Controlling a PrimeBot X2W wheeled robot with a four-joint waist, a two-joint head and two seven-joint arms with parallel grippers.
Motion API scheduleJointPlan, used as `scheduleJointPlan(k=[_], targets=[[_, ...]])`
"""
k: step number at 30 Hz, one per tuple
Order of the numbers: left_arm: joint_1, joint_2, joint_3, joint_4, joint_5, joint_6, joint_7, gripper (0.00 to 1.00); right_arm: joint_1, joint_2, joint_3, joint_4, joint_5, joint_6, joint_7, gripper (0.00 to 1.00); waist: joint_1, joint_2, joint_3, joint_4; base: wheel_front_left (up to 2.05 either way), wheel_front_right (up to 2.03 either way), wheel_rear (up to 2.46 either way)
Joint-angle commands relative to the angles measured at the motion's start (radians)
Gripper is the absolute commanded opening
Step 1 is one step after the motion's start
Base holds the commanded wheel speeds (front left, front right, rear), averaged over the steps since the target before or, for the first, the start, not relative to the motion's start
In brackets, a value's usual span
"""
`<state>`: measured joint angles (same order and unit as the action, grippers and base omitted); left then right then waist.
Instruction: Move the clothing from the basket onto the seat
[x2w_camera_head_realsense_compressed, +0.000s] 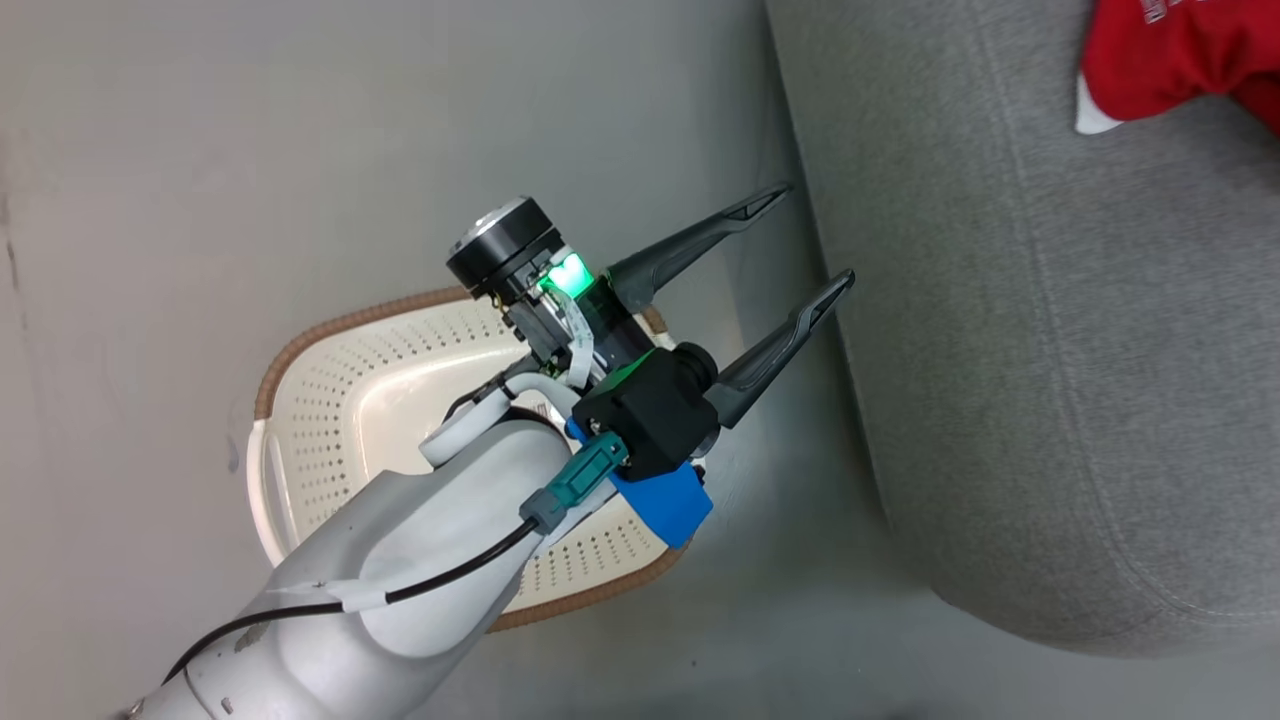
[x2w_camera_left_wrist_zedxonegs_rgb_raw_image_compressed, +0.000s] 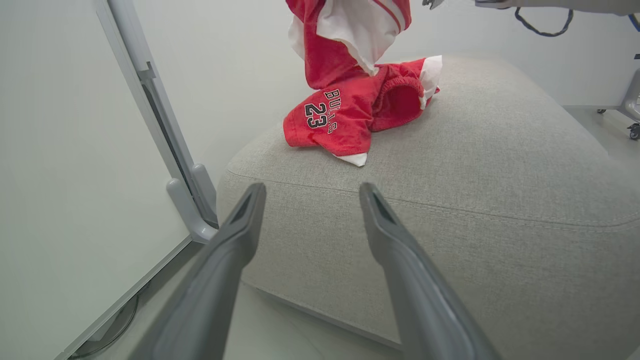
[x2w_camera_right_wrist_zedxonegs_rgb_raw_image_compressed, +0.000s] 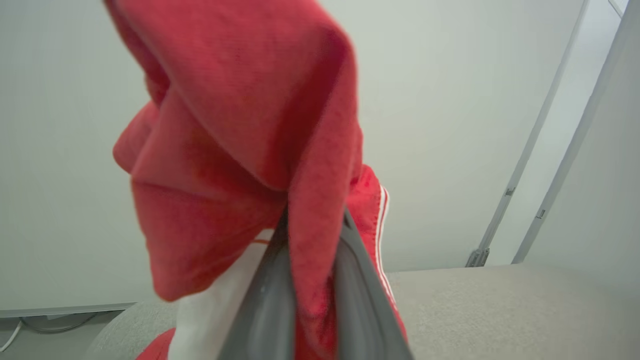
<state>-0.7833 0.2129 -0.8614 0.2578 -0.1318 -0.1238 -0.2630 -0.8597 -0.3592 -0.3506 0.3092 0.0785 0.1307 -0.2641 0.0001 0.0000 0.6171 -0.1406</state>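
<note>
Above the grey upholstered sofa (x2w_camera_right_wrist_zedxonegs_rgb_raw_image_compressed: 500, 310), right gripper (x2w_camera_right_wrist_zedxonegs_rgb_raw_image_compressed: 315, 225) is clenching a red striped fabric garment (x2w_camera_right_wrist_zedxonegs_rgb_raw_image_compressed: 240, 150); left gripper (x2w_camera_left_wrist_zedxonegs_rgb_raw_image_compressed: 311, 190) is gaping empty; cloth snagging on release could slide floorward.

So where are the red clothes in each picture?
Head view: red clothes in the top right corner, lying on the grey seat.
Left wrist view: top middle; one piece lies on the seat, another hangs above it.
Right wrist view: centre, pinched in the right gripper.
Shared landmark: the grey seat.
</note>
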Motion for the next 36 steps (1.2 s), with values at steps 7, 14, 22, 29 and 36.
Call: scheduleJointPlan(k=[7, 14, 22, 29, 36], targets=[[-0.045, -0.001, -0.005, -0.007, 0.009, -0.002, -0.003, 1.00, -0.049, -0.001, -0.009, 0.161, -0.008, 0.000, 0.000, 0.00, -0.0001, 0.0000, 0.070, 0.029, 0.00, 0.00, 0.00], [-0.048, -0.013, -0.005, -0.006, 0.005, -0.002, -0.003, 1.00, -0.041, -0.012, -0.014, 0.311, 0.001, 0.000, 0.000, 0.00, -0.0001, 0.0000, 0.077, 0.044, 0.00, 0.00, 0.00], [-0.029, -0.015, 0.005, -0.004, -0.001, 0.004, -0.003, 1.00, -0.021, -0.008, -0.018, 0.355, 0.022, 0.000, 0.000, 1.00, -0.0001, 0.0000, 0.044, 0.045, 0.00, 0.00, 0.00], [0.009, -0.027, 0.027, -0.008, -0.014, 0.019, -0.003, 1.00, 0.116, 0.007, -0.025, 0.270, 0.023, 0.000, 0.000, 1.00, -0.0001, 0.0000, -0.033, 0.050, 0.00, 0.00, 0.00], [0.076, -0.026, 0.077, -0.010, -0.039, 0.042, -0.003, 1.00, 0.287, 0.043, -0.005, 0.127, 0.007, 0.000, 0.000, 1.00, -0.0001, 0.0000, -0.136, 0.054, 0.00, 0.00, 0.00]])
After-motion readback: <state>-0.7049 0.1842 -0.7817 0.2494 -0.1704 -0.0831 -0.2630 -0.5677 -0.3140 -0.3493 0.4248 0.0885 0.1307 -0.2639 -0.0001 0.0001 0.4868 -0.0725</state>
